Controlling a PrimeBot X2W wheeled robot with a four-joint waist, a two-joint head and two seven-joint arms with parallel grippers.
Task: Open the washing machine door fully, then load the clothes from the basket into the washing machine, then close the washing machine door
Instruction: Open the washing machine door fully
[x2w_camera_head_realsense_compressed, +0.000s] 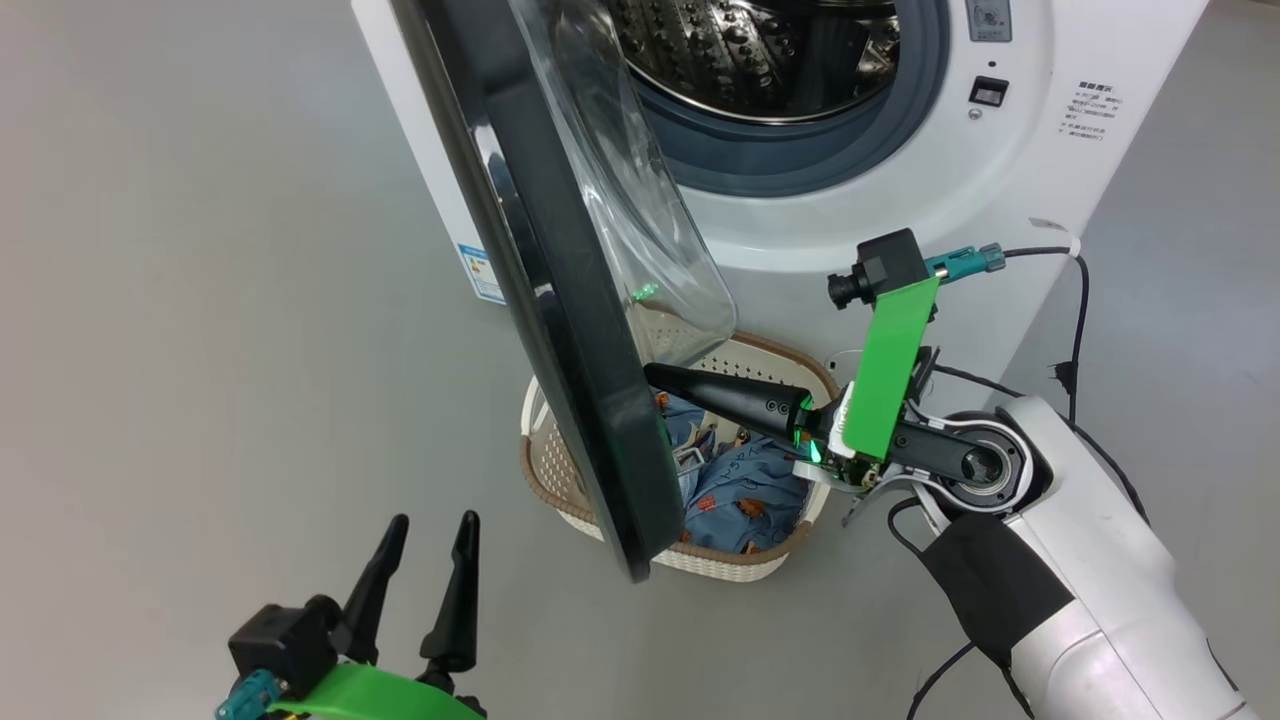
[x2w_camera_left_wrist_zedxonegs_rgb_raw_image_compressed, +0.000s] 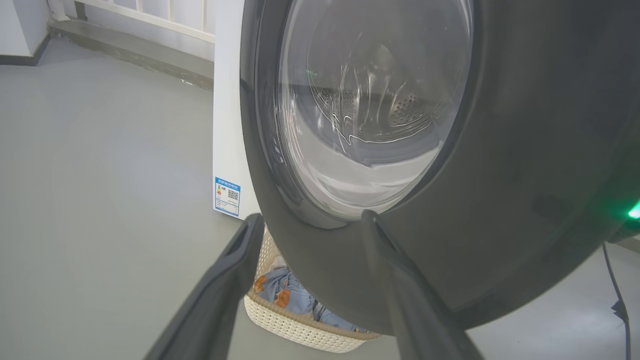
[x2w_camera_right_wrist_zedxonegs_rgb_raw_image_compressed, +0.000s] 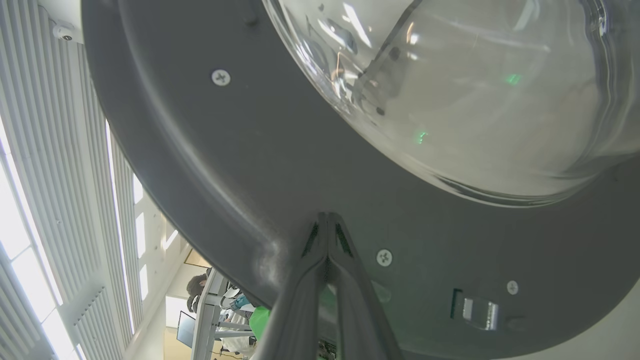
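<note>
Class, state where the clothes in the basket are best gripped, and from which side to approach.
Probably a raised fold near the middle of the clothes, approached from above on the door's inner side. They lie crumpled in the open-topped basket, so folds stand up to pinch, and the half-open door blocks the other side.

the left gripper (x2w_camera_left_wrist_zedxonegs_rgb_raw_image_compressed: 311, 217) holds its dark fingers (x2w_camera_left_wrist_zedxonegs_rgb_raw_image_compressed: 220, 290) spread wide before the washing machine door (x2w_camera_left_wrist_zedxonegs_rgb_raw_image_compressed: 520, 165) and its clear porthole (x2w_camera_left_wrist_zedxonegs_rgb_raw_image_compressed: 370, 110). under the door's rim the basket (x2w_camera_left_wrist_zedxonegs_rgb_raw_image_compressed: 290, 322) holds the clothes (x2w_camera_left_wrist_zedxonegs_rgb_raw_image_compressed: 285, 292); a blue label (x2w_camera_left_wrist_zedxonegs_rgb_raw_image_compressed: 227, 196) marks the white washing machine (x2w_camera_left_wrist_zedxonegs_rgb_raw_image_compressed: 227, 115).
</note>
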